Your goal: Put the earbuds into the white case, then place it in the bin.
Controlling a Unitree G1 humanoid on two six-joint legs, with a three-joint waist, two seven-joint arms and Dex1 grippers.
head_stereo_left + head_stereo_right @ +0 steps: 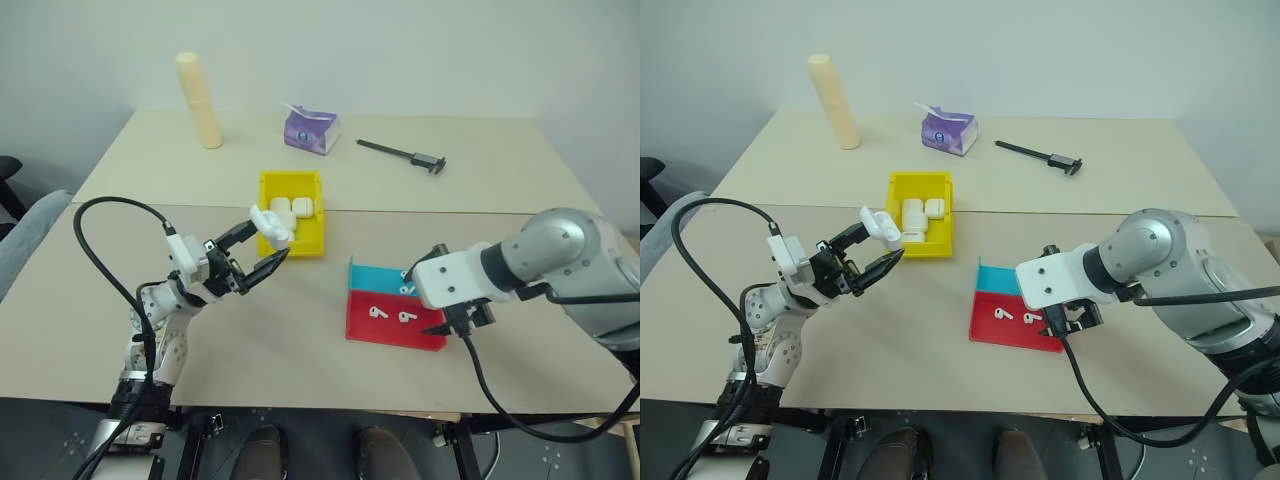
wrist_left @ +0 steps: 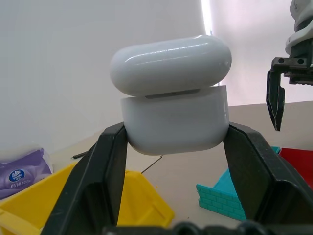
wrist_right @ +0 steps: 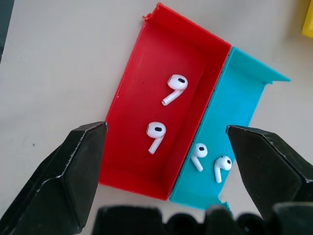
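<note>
A smooth beige table (image 1: 300, 330) carried a rectangular yellow plastic bin (image 1: 290, 240) with white cases inside, then flat red (image 3: 142, 152) and teal (image 3: 239, 98) trays. The left gripper (image 2: 171, 147) clamped a rounded glossy white case (image 2: 173, 122), lid ajar, raised just beside the bin. The right gripper (image 3: 166, 142) hung wide open, holding nothing, above four tiny stemmed earbuds (image 3: 157, 133) in the trays.
</note>
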